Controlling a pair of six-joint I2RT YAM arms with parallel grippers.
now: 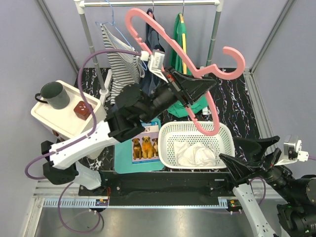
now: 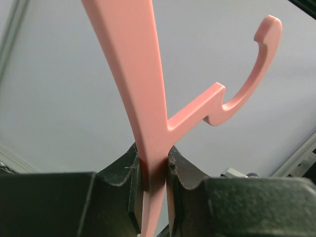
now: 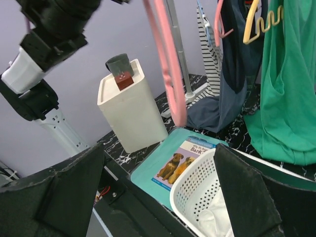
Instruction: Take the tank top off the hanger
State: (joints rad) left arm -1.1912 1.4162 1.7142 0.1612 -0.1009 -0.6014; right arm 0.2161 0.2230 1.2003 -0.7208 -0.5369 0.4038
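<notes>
Black desk (image 1: 237, 94) with white marbling, enclosed by lavender walls, with a metal clothes rack (image 1: 148, 4) at the far side carrying a striped garment (image 1: 116, 54), a dark blue garment (image 1: 153, 34) and a green garment (image 1: 180, 39). At the left stands a white box (image 1: 54, 116) bearing a dark mug (image 1: 54, 94) and a brown block (image 1: 81, 109). At the near centre, a teal mat (image 1: 126, 160) carries a book (image 1: 145, 143) showing dogs on its cover; in the right wrist view its title begins "Bark", the rest hidden behind the rim of the white perforated basket (image 1: 168, 143) just beside it. The tank top (image 1: 195, 153), white and crumpled, lies inside that basket, apart from the pink hanger (image 1: 217, 73). The left gripper (image 1: 190, 89) is raised above the basket's far edge, and the left wrist view shows its fingers (image 2: 123, 173) clamped from both sides on the flat bar of the bare hanger, whose hook points up and to the right. The right gripper (image 1: 249, 155) hangs near the basket's right side with its fingers (image 3: 69, 187) spread wide, holding nothing and touching nothing.
</notes>
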